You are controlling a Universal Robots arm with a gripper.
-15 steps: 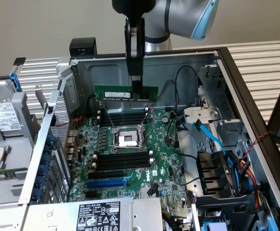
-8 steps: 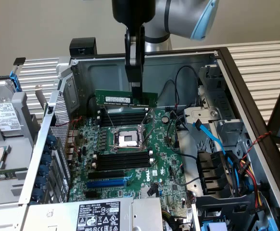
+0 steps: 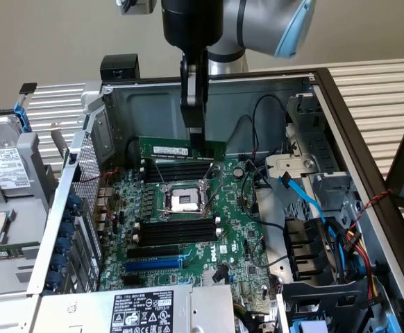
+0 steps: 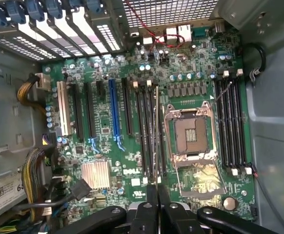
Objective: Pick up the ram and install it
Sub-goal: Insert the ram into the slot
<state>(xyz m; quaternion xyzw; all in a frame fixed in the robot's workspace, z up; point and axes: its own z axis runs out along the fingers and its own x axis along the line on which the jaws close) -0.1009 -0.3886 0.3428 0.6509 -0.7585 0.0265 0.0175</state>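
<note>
The ram [image 3: 167, 148], a thin dark-green stick with a small white label, hangs level above the motherboard [image 3: 240, 243] inside the open computer case. My gripper [image 3: 196, 139] comes straight down from above and is shut on the stick near the end toward the exterior view's right. The stick floats just over the far bank of black memory slots [image 3: 178, 170], behind the bare CPU socket [image 3: 184, 201], apart from them. In the wrist view the ram [image 4: 156, 136] shows edge-on as a thin line running out from my gripper [image 4: 157, 197].
A second bank of black memory slots [image 3: 171, 229] and a blue expansion slot [image 3: 153, 263] lie in front of the socket. Blue and black cables [image 3: 303, 198] and a drive cage crowd the exterior view's right. The case's back wall [image 3: 153, 107] stands close behind the ram.
</note>
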